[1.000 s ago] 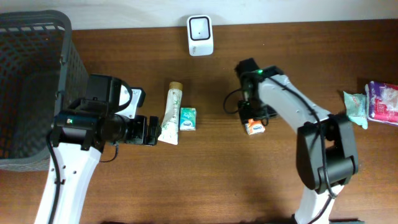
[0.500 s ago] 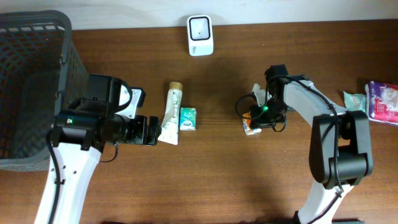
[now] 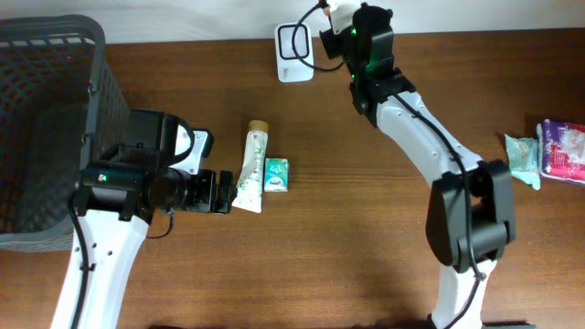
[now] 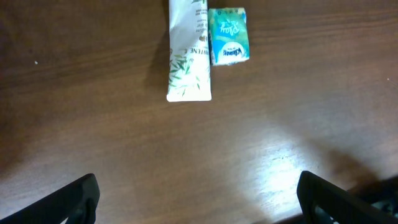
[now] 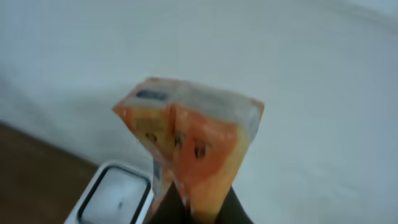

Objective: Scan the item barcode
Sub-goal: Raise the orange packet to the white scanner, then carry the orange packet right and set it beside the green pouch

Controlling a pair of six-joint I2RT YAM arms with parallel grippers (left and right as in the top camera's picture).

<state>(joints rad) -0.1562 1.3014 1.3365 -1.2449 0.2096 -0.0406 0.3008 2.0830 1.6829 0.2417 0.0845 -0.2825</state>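
The right pincer (image 3: 340, 20) is closed tight on a small orange packet (image 5: 193, 140), pinching it by its lower edge (its lettering is too blurred to read). It holds the packet in the air just to the right of the white scanner (image 3: 294, 41), above the counter's (image 3: 366, 256) far edge. In the right wrist view the scanner's window sits just below and left of the packet.

The left pincer (image 3: 219, 192) stands wide open with nothing in it, high over the counter well to the near-left of the scanner. A white tube (image 3: 251, 167) lies just past its tips, with a small teal tissue pack (image 3: 276, 175) touching the tube's right side. A dark basket (image 3: 46, 128) sits far left of the scanner, and two soft packs (image 3: 524, 160) lie far to its right.
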